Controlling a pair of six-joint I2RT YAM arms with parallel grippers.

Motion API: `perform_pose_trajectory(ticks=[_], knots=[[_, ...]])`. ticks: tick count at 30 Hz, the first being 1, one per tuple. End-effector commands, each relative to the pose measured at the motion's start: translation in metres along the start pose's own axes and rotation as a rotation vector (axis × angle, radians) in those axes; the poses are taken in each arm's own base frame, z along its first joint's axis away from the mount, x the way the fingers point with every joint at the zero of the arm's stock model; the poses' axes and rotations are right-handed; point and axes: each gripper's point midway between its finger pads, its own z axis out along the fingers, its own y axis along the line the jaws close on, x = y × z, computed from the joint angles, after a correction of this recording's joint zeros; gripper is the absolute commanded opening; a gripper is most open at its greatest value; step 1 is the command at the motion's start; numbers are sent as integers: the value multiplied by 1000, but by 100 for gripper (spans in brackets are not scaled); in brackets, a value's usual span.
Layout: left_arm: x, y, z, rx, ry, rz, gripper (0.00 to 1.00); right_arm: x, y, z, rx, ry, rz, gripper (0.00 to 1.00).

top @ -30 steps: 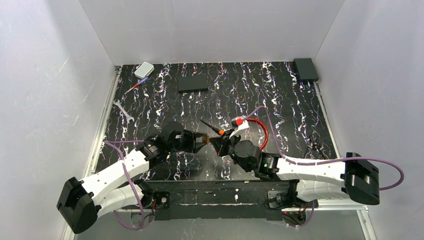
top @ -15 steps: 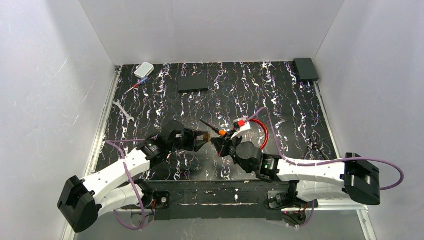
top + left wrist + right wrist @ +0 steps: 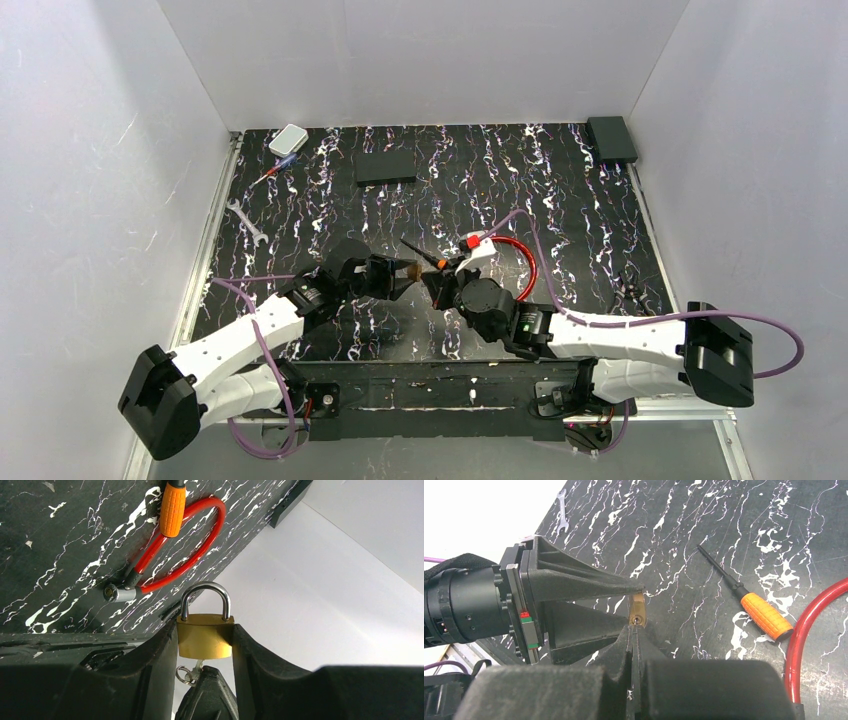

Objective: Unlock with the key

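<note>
**Padlock clamped L, key pinched R, mid-bench near the front edge**

L gripper (image 3: 204, 626) is partly closed, its fingers pressing both flanks of the brass padlock (image 3: 204, 639). The lock is held off the bench (image 3: 560, 200) w/ the shackle closed and pointing away from the wrist.

R gripper (image 3: 634, 632) is fully closed, tips right at the keyhole end of the lock. A small silver key (image 3: 198, 666) w/ a ring shows betw. those tips and the lock's underside. The blade meets the lock body; how deep it sits can't be told.

The two grippers face each other tip to tip, approx. centre L–R and closer to the near edge than the far one.

Just beyond them an orange-handled tool (image 3: 766, 615) lies flat, black shaft pointing to the far-L side and handle end at the red cable loop (image 3: 149, 556).

Also on the bench:
- silver wrench (image 3: 246, 222) by the L edge
- white box (image 3: 288, 139) at the far-L corner
- black block (image 3: 386, 167) near the far edge
- black box (image 3: 611, 138) at the far-R corner
</note>
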Motion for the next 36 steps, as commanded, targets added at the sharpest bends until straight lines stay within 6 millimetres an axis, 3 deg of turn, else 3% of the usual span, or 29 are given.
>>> perform_pose_trajectory(ticks=[1, 7, 23, 29, 36], knots=[[28, -22, -14, 55, 109, 50, 0, -19, 18, 4, -13, -35, 61, 1], [27, -25, -15, 73, 101, 47, 0, -15, 21, 9, -21, -30, 59, 1], [26, -26, -16, 66, 87, 73, 0, -25, 20, 17, 62, -41, 78, 1], [31, -30, -18, 77, 108, 66, 0, -12, 30, 23, -18, -23, 15, 1], [34, -32, -20, 87, 129, 56, 0, -13, 22, 27, 32, -50, 48, 1]])
